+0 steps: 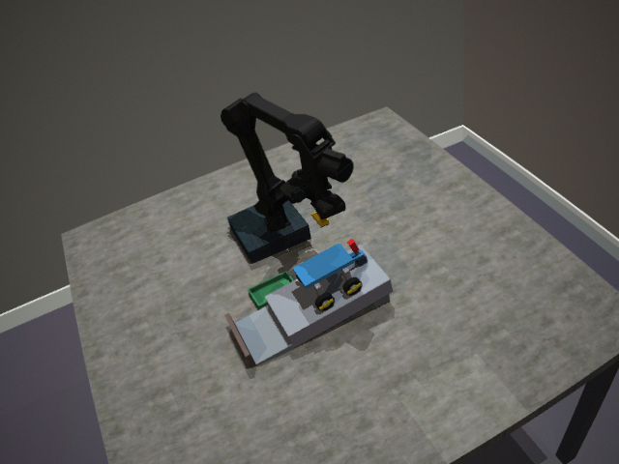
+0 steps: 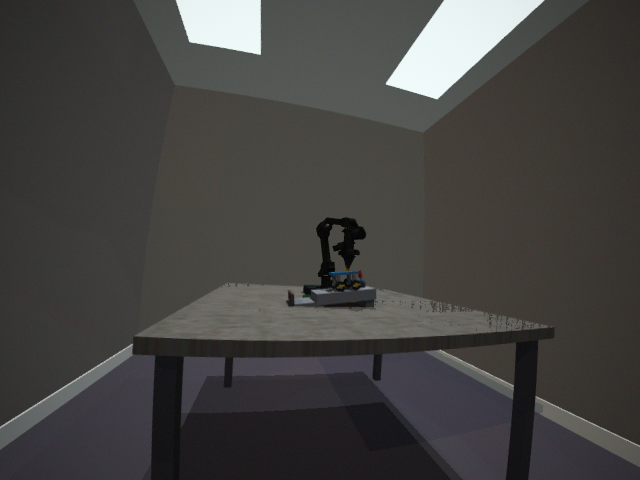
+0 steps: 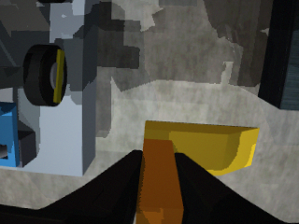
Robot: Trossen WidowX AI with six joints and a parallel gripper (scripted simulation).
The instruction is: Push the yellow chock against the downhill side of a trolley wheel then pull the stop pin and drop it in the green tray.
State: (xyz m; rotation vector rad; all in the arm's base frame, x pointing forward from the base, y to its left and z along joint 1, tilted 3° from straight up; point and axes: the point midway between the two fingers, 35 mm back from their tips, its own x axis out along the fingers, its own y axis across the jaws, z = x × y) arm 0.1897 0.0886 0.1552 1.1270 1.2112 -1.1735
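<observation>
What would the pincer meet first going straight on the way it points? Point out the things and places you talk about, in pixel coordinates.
The pincer (image 1: 322, 214) (image 3: 157, 161) points down, so probably the bare grey mottled tabletop (image 1: 164, 300) (image 3: 187, 56), with the held yellow chock (image 1: 319, 218) (image 3: 201, 145) touching first; clearance is unclear.

Around my table (image 1: 450, 324) (image 2: 341, 347) stand plain grey-brown walls (image 1: 199, 60) (image 2: 289, 170); two bright ceiling panels (image 2: 227, 25) shine above a purplish floor (image 1: 40, 390) (image 2: 289, 369).
</observation>
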